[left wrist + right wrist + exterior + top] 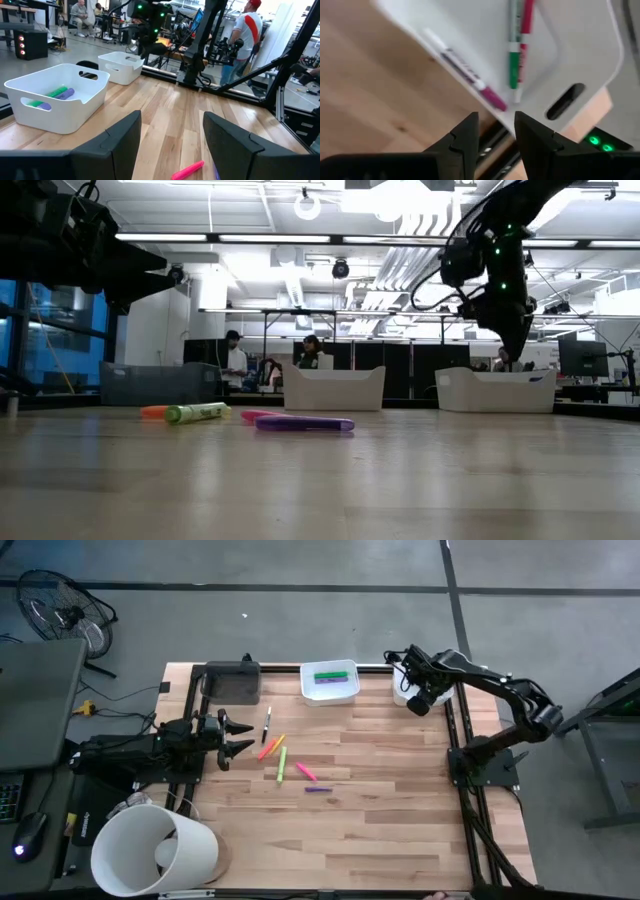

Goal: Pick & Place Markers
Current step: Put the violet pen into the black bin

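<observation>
**Over the far-right tray, a claw with nothing in it**

Above the right tray (405,690) at the table's far edge, the right gripper (496,131) stands narrowly parted, empty. Left gripper (238,736) waits wide near the loose markers (282,764) mid-table: probably light, stiff, slick; grip mid-barrel.

Right gripper (418,703) hangs at the table's far right corner, fingers (466,135) parted and empty — left gripper (240,736) waits open
</observation>
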Controlling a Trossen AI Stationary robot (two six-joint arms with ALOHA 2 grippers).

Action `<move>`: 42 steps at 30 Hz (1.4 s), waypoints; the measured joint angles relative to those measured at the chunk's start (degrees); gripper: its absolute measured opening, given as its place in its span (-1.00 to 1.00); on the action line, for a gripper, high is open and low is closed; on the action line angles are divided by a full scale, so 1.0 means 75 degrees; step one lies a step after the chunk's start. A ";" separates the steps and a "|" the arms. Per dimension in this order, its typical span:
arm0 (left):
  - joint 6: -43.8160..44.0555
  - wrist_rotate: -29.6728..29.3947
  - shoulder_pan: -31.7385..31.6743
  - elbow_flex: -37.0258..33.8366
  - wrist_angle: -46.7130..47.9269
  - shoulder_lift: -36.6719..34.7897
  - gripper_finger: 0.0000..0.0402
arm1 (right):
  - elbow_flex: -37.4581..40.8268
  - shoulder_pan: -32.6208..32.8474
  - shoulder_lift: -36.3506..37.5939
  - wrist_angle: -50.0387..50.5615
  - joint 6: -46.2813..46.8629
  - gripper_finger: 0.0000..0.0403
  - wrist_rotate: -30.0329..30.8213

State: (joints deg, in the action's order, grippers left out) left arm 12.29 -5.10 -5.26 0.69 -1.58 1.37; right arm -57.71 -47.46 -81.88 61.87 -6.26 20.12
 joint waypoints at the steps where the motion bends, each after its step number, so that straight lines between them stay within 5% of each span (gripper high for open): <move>1: -0.0003 -0.0002 0.0000 0.0000 0.0002 -0.0002 0.05 | 0.0000 0.0073 0.0080 0.0053 0.0031 -0.43 -0.0132; 21: 0.0000 0.0000 0.0000 0.0000 0.0000 0.0000 0.05 | 0.0000 0.3458 0.0591 -0.0319 0.1438 -0.43 -0.2783; 30: -0.0003 0.0000 0.0002 0.0000 0.0000 0.0000 0.05 | 0.0061 0.5552 0.0428 -0.2091 0.1638 -0.43 -0.3151; 42: 0.0000 -0.0002 0.0000 0.0000 0.0000 0.0000 0.05 | 0.0033 0.7076 -0.1482 -0.5484 0.1518 -0.38 -0.3341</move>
State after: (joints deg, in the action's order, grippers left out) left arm 12.29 -5.12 -5.26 0.69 -1.58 1.37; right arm -57.47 5.61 -93.00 20.74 5.13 -4.94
